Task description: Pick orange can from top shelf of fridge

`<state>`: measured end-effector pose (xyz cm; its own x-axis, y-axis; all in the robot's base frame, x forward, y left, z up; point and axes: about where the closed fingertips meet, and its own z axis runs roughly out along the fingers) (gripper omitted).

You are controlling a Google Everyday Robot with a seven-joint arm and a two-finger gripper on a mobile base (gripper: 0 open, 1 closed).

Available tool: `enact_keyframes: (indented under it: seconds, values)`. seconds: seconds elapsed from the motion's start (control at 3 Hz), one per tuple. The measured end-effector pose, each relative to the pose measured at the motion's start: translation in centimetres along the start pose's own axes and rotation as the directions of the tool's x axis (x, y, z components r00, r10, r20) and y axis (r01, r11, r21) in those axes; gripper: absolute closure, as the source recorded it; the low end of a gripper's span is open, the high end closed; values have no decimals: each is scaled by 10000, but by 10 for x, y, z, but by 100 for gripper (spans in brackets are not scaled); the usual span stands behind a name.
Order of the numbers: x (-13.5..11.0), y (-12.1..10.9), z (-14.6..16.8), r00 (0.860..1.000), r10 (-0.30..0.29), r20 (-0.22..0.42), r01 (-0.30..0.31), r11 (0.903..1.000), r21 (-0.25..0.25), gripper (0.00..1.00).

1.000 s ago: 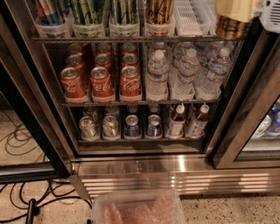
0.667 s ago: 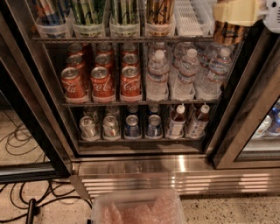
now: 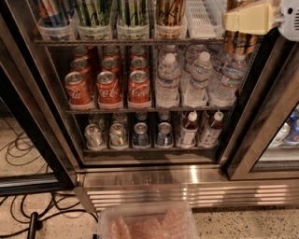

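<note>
My gripper (image 3: pixel 239 21) is at the top right, in front of the fridge's (image 3: pixel 187 189) right door frame. Its cream fingers (image 3: pixel 250 17) are shut across a shiny copper-orange can (image 3: pixel 238 43), which hangs in front of the water bottles, clear of the rack. A second orange can (image 3: pixel 170 11) with dark script stands in a clear cup on the top shelf (image 3: pixel 126 42), left of the white ribbed dividers (image 3: pixel 201 18). The tops of both cans are out of view.
Green-striped tall cans (image 3: pixel 96 11) stand on the top shelf at left. Red cola cans (image 3: pixel 108 88) and water bottles (image 3: pixel 167 81) fill the middle rack; small cans and bottles (image 3: pixel 117 135) fill the lowest. The door frame (image 3: pixel 266 121) is at right. A plastic bin (image 3: pixel 147 224) and cables (image 3: pixel 23 144) lie on the floor.
My gripper's cream fingers have come lower across the orange can at the top right. The shelves and drinks have not moved.
</note>
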<state>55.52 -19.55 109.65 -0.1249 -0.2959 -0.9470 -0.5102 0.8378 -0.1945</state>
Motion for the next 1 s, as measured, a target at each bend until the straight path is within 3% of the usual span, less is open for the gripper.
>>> enact_keyframes:
  seconds: [0.33, 0.67, 1.0]
  values:
    - [6, 46, 8, 9992, -340, -198, 313, 9916, -1257, 100]
    - [8, 130, 8, 9944, -1039, -174, 918, 9354, -3415, 100]
    - [5, 198, -1, 9882, -1531, 88, 1355, 8451, -5171, 100]
